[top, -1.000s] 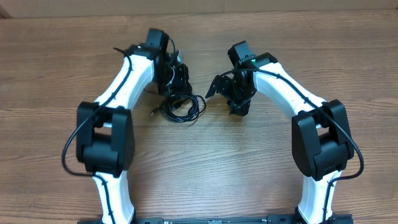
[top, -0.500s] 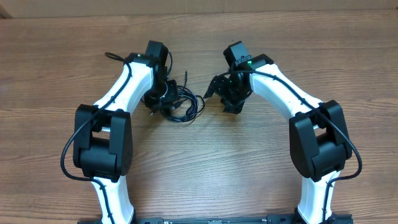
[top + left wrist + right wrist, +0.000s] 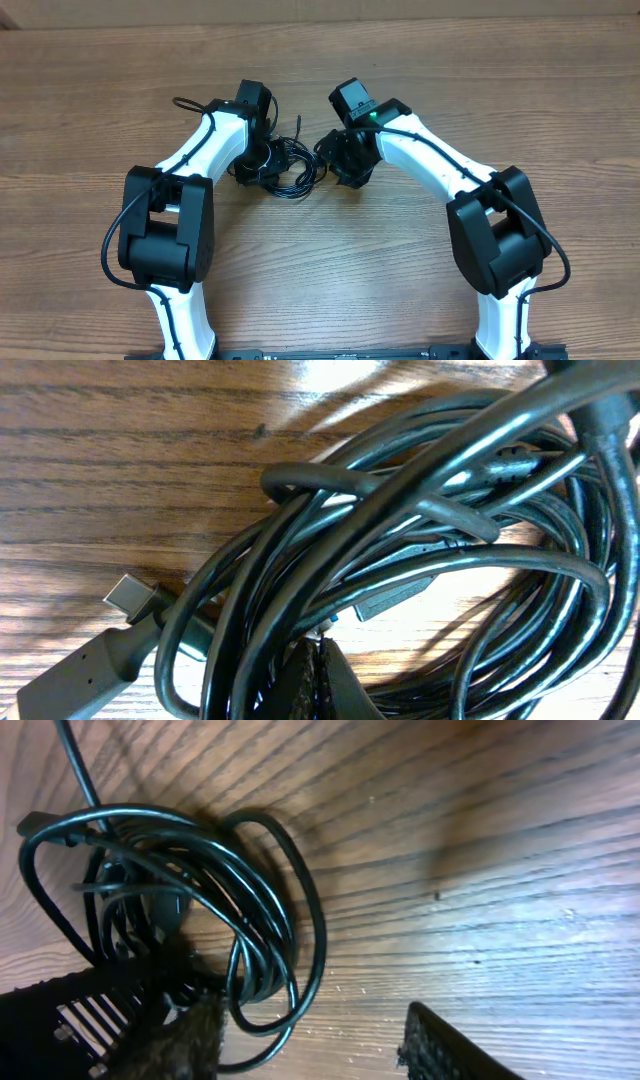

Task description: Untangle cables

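The cables (image 3: 293,172) are thin black cords in one tangled coil on the wooden table (image 3: 400,270), between the two arms. In the left wrist view the cables (image 3: 400,530) fill the frame, with a grey plug (image 3: 130,595) at the left. My left gripper (image 3: 320,680) has its pads pressed together, pushed in among the strands; I see no strand between the pads. In the overhead view my left gripper (image 3: 262,160) is at the coil's left edge. My right gripper (image 3: 320,1050) is open and empty, its left finger beside the coil's (image 3: 200,890) lowest loop. From overhead my right gripper (image 3: 335,165) is just right of the coil.
Both white arms reach in from the near edge of the table. A loose cable end (image 3: 297,125) sticks out toward the far side. Bare wood lies around the coil.
My right gripper has moved left, close to the coil. My left gripper has come down and nearer, onto the coil's left edge. The coil has barely shifted.
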